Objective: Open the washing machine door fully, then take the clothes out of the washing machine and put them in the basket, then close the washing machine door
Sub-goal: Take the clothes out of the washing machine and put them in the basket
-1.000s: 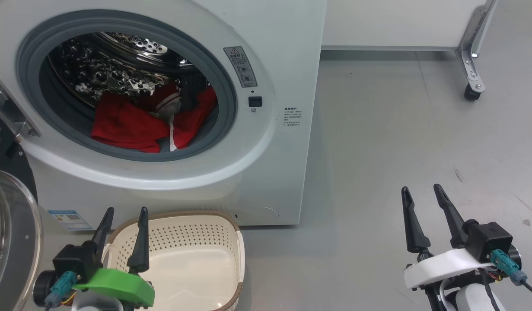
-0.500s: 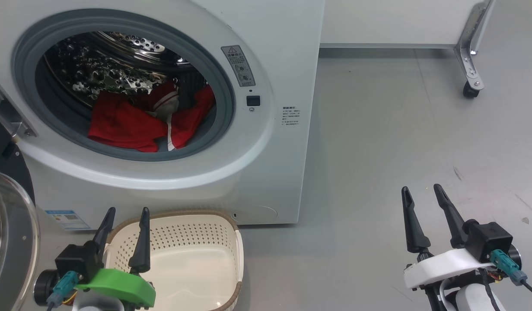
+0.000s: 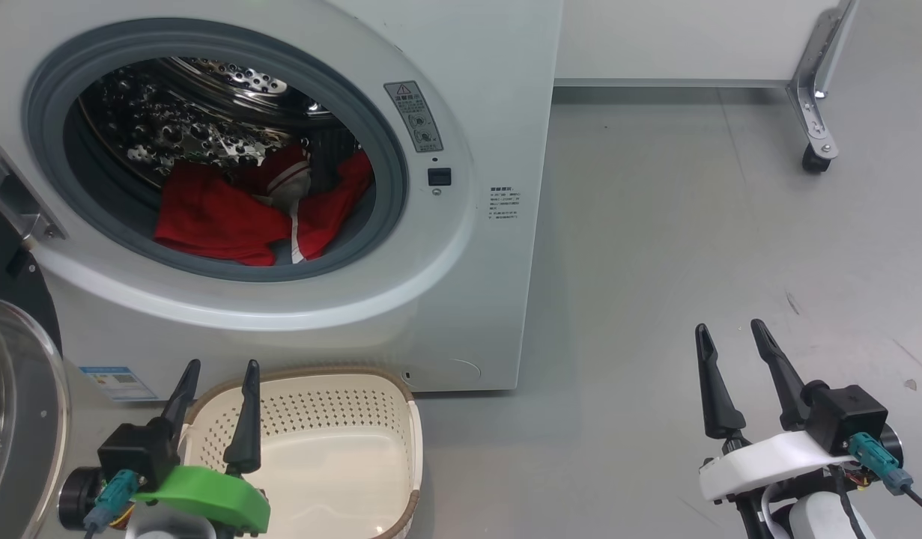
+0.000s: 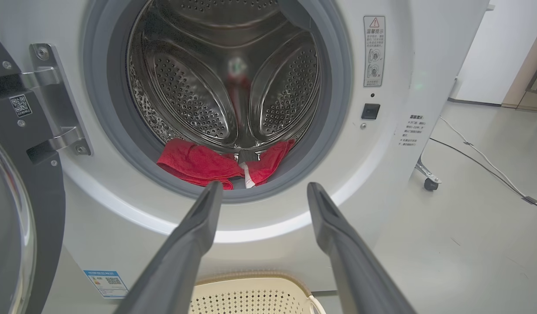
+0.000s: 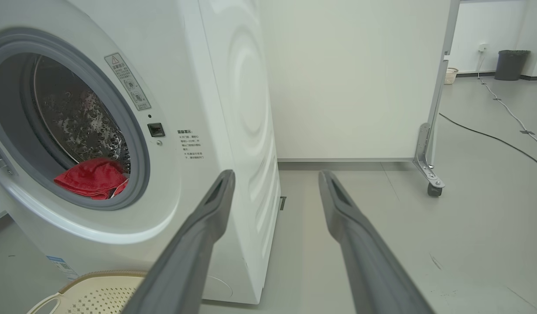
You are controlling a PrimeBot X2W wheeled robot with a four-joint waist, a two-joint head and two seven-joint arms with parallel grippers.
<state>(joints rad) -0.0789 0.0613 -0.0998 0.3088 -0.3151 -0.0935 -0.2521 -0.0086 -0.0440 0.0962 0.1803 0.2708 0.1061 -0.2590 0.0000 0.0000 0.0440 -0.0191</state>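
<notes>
The white washing machine [image 3: 475, 90] stands with its porthole uncovered. Its door [image 3: 15, 419] hangs swung out at the far left, black rim and glass bowl showing, also the door [image 4: 15, 226] in the left wrist view. Red clothes [image 3: 228, 217] with white trim lie at the drum's front; the clothes [image 4: 207, 161] and clothes [image 5: 91, 179] show in both wrist views. The cream basket [image 3: 341, 374] sits on the floor below the porthole, nothing in it. My left gripper [image 3: 219, 367] hovers open over the basket's left rim. My right gripper [image 3: 730, 328] is open above the floor, right of the machine.
Grey floor [image 3: 693, 224] stretches to the right of the machine. A white panel on a metal leg with a caster [image 3: 814, 159] stands at the back right. Cables [image 5: 490, 135] run across the far floor, near a dark bin [image 5: 512, 64].
Both grippers stay open and in place. The head view shifts by a few pixels; nothing in the scene has moved.
</notes>
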